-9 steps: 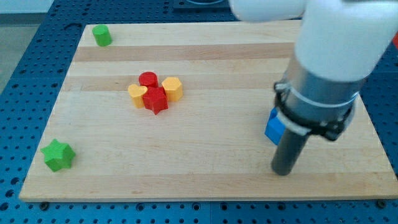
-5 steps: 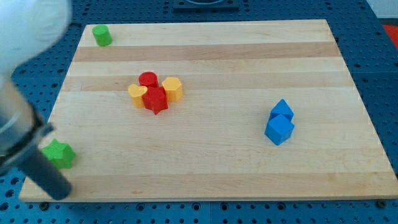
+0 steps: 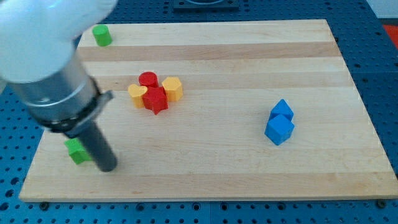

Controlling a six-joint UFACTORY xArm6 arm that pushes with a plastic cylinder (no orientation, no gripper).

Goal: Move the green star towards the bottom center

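Camera view: green star (image 3: 76, 151) sits near board's (image 3: 249, 180) bottom-left corner, half hidden. My tip (image 3: 107, 167) is just right of it, no gripper fitted. Best: get round to star's left, then push right, slow & centred.

- My tip (image 3: 107, 167) has swung from the table's right side, beside the blue blocks, across to the view's lower left, then inward from the table's edge.
- The green star (image 3: 77, 150) has shifted slightly rightward; it now sits just left of the rod, partly hidden.
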